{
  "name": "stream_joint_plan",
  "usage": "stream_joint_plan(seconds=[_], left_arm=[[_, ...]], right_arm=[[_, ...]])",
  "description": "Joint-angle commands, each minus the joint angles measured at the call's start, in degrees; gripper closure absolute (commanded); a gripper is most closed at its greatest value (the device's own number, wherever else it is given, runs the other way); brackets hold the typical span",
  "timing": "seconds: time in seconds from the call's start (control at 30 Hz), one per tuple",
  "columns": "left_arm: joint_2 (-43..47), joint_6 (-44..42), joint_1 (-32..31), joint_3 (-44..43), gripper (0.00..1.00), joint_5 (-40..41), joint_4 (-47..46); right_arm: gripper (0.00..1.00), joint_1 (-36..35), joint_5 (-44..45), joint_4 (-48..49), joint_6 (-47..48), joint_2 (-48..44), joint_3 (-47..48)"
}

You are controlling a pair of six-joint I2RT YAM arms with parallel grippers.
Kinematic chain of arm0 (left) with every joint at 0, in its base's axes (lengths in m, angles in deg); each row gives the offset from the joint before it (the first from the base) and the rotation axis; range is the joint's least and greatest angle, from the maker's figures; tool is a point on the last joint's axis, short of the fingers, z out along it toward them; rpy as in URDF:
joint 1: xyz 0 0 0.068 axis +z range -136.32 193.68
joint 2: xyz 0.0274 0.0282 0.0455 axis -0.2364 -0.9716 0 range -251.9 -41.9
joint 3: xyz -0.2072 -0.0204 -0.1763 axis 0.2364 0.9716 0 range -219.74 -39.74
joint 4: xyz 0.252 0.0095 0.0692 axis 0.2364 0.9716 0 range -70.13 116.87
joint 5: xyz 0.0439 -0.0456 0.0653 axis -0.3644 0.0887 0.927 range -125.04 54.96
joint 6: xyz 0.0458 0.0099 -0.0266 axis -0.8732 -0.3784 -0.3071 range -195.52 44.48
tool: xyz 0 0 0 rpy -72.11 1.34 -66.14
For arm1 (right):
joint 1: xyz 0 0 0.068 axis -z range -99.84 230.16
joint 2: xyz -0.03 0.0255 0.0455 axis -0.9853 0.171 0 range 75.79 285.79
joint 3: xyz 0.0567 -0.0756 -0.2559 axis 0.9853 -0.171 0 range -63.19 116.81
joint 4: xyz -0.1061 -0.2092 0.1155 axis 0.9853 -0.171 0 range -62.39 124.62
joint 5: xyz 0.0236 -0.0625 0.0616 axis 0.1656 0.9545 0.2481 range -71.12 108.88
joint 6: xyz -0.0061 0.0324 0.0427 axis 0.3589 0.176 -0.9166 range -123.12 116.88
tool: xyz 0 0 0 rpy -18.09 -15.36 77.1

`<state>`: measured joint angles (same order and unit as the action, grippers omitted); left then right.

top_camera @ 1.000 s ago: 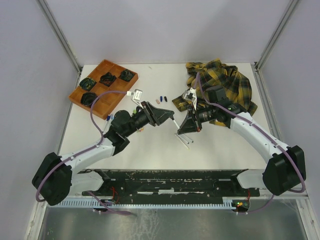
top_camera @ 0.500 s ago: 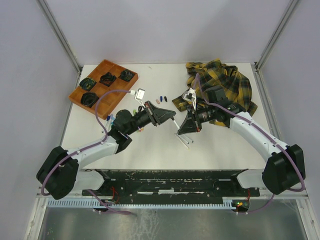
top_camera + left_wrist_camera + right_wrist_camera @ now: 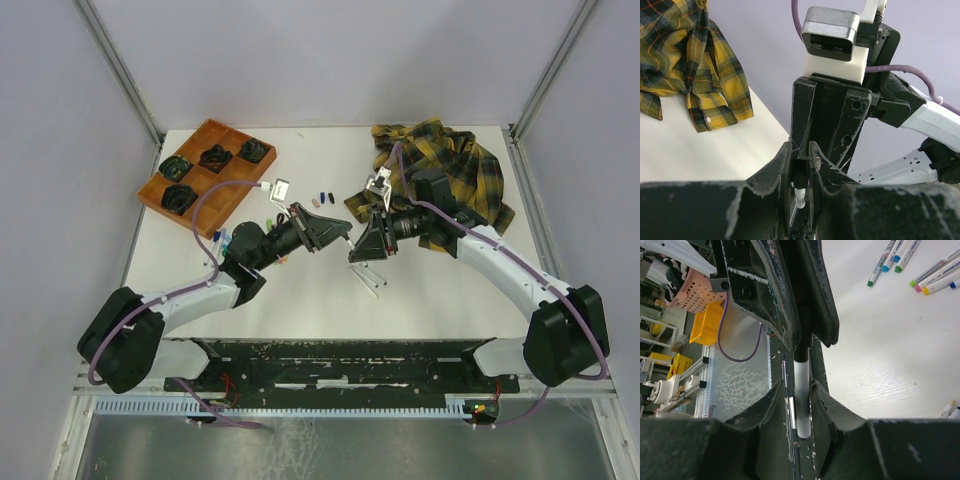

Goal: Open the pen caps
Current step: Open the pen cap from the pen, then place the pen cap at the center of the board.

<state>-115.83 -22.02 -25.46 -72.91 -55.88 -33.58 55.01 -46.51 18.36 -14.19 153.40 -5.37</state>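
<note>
Currently the left hand [image 3: 343, 237] is clamped on the black pen cap [image 3: 801, 354], held above the middle of the worktop [image 3: 880, 340]. The right hand [image 3: 796, 388] flanks the white barrel [image 3: 801, 405]; whether it grips, we cannot tell. We judge the cap light, stiff, slick and friction-fitted: hold across its sides, pull straight along the barrel.

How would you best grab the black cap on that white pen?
Pinch the black cap across its round sides, coming end-on, in line with the white barrel. It is a short stub continuing the barrel, so it should slide off lengthwise.
</note>
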Motion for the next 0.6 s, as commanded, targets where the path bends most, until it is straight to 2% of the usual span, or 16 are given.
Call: stream_joint_plan(seconds=[0.0,0.1,0.17,0.4,0.57], left_arm=[[-1.0,2.1,-0.1,0.3,0.97,-0.3,-5.7],[-1.0,1.2,0.1,0.0,0.97,0.6,-6.1],[-0.4,-1.1,1.0,-0.8,0.97,1.7,-5.3],[-0.6,2.0,12.8,-7.0,0.97,4.4,-7.8],[-5.2,4.8,19.3,-16.9,0.97,5.5,-10.8]], right_arm=[[0.68,-0.3,0.5,5.0,-3.2,0.0,-0.3],[0.81,-0.2,0.6,4.4,-2.8,0.4,-0.1],[0.98,-0.3,-0.1,3.3,-1.9,1.0,0.3],[1.0,-0.2,0.6,-3.5,3.2,3.8,2.4],[1.0,-0.3,1.7,-7.9,6.0,6.5,4.1]])
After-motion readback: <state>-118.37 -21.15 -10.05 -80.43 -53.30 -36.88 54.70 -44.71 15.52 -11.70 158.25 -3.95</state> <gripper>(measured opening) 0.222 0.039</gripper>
